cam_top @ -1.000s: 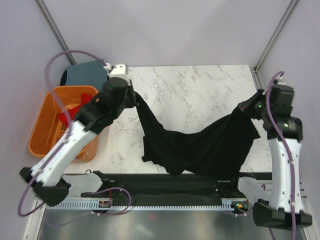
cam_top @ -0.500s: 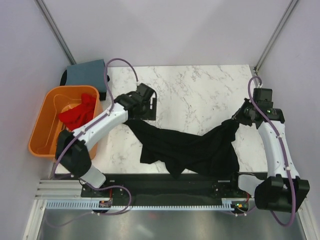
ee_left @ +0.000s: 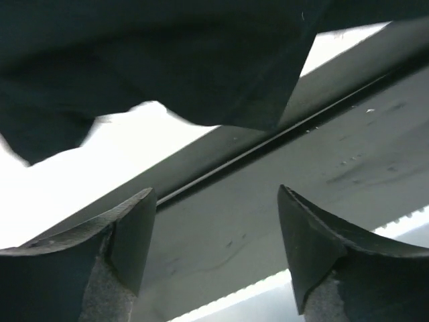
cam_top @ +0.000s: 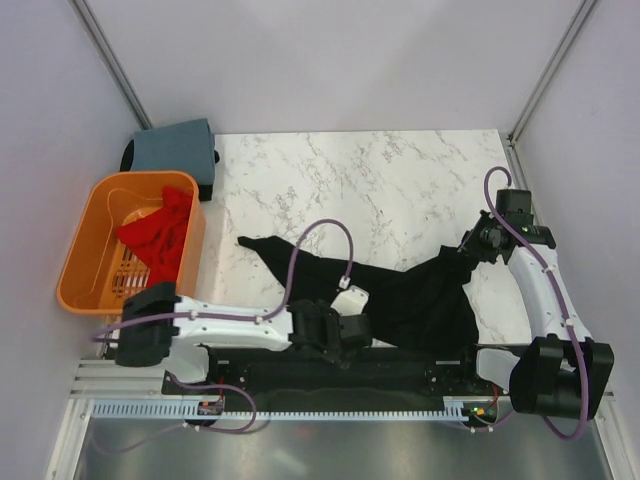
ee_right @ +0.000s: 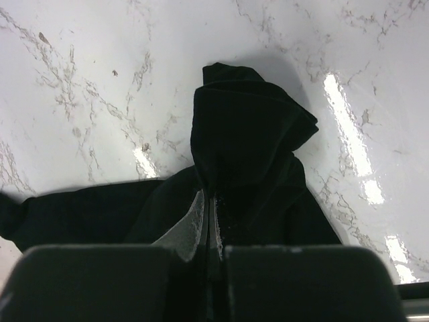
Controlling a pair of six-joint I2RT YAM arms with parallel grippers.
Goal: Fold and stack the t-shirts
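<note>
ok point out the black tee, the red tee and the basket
black tee (cam_top: 420, 300), top view, middle of the cloth
red tee (cam_top: 155, 232), top view, bunched middle
basket (cam_top: 78, 262), top view, left wall

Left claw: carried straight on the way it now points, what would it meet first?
Probably the black t-shirt, whose hem lies ahead of the open left claw. Nothing sits between the fingers, though depth is unclear in the wrist view.

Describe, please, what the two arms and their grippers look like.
The left arm and right arm both have white shells, black joints and a looping purple cable. The left gripper has dark, wedge-shaped fingers; the right gripper shows dark pads.
</note>
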